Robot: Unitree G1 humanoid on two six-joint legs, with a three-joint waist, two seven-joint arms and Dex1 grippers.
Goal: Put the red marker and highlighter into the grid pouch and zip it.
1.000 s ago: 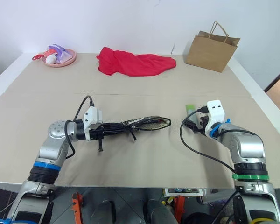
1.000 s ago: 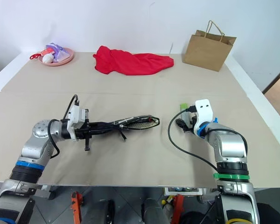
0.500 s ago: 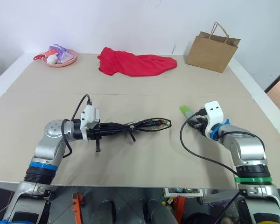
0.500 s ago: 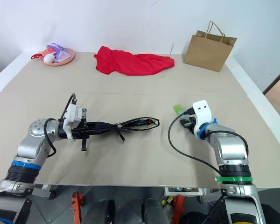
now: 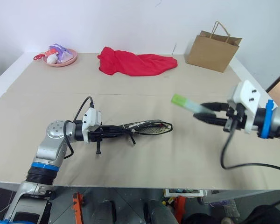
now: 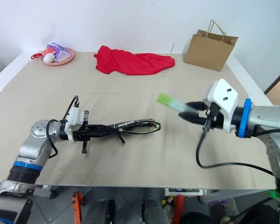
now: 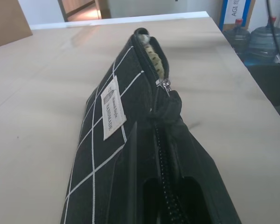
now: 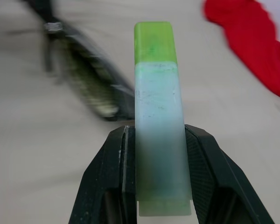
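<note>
Beige counter [image 5: 144, 81] under both arms; my right gripper [image 5: 201, 112] is clamped on the highlighter [image 5: 185, 102], held in the air over the counter's right half, lime cap pointing toward the middle; my left gripper [image 5: 113, 131] is closed on one end of the grid pouch [image 5: 147, 127], partly unzipped, near the front edge; further out, a red cloth [image 5: 135, 63], pink dish [image 5: 60, 57] and brown paper bag [image 5: 212, 48] line the back edge.
</note>
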